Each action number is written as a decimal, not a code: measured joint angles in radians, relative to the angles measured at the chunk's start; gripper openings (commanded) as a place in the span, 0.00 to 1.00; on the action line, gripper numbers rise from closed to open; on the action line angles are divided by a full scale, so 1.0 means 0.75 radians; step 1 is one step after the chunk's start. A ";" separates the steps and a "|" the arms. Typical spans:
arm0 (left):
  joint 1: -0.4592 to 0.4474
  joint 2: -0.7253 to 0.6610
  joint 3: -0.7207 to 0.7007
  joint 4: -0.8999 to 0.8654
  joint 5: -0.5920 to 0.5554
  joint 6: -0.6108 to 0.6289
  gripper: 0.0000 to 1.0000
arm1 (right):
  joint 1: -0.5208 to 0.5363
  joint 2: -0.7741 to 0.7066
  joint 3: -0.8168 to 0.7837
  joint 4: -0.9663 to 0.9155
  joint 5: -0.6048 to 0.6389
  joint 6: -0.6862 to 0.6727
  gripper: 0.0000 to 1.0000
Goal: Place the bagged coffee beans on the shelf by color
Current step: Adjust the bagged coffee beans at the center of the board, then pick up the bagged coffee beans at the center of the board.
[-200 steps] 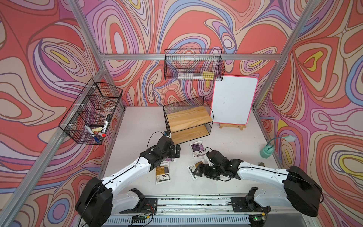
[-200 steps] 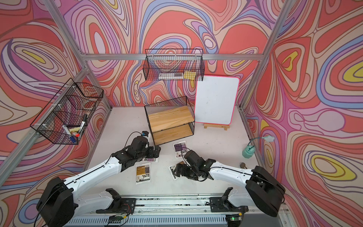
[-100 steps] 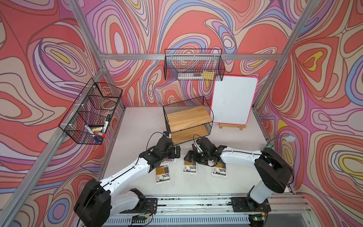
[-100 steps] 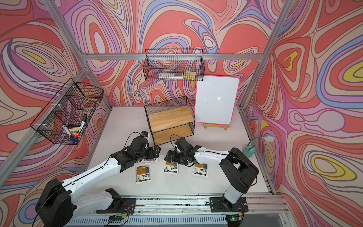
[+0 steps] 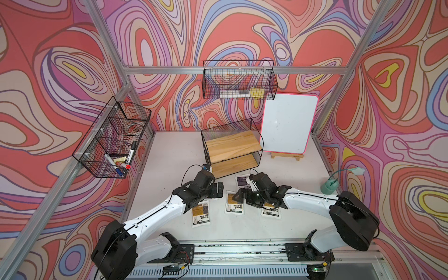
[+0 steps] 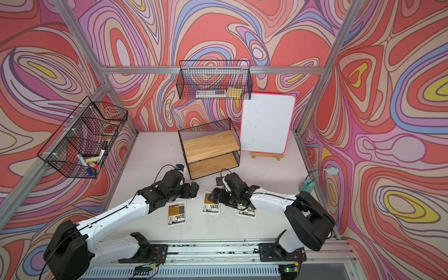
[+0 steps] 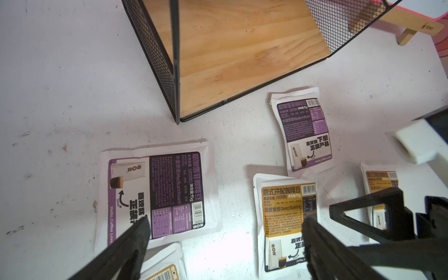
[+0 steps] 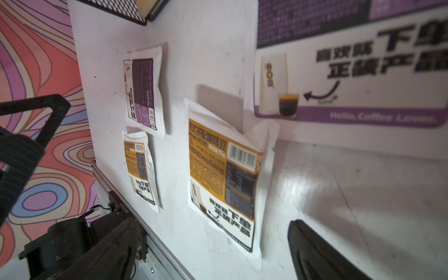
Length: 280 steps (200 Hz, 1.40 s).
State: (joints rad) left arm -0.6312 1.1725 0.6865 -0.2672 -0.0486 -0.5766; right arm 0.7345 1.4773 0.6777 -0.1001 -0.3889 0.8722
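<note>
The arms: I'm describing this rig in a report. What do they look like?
The left arm and right arm both have white links between bulky black joint housings, with a thin black cable running along each. Their jaws are matte black with open triangular frames. No markings are legible.

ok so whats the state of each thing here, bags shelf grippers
shelf: upright, both boards bare
purple bags: two, flat on the table, labels up
yellow bags: three, flat on the table, labels up
left gripper: open, empty
right gripper: open, empty, over a yellow bag
whiteboard: propped upright on its easel
</note>
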 measured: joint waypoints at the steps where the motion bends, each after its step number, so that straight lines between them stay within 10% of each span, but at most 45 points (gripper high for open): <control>1: 0.000 0.001 0.000 0.000 0.000 0.000 0.99 | -0.001 -0.003 -0.006 0.003 -0.004 0.001 0.95; 156: -0.039 0.125 -0.008 -0.005 0.061 -0.001 0.99 | -0.001 0.177 -0.184 0.512 -0.250 0.127 0.57; 280: -0.042 0.132 -0.006 -0.039 0.056 -0.001 0.99 | -0.027 0.242 -0.188 0.532 -0.282 0.137 0.00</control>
State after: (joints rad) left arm -0.6624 1.2716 0.6819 -0.2966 -0.0063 -0.5770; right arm 0.7139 1.6588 0.5365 0.2985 -0.6003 0.9749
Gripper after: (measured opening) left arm 0.992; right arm 0.044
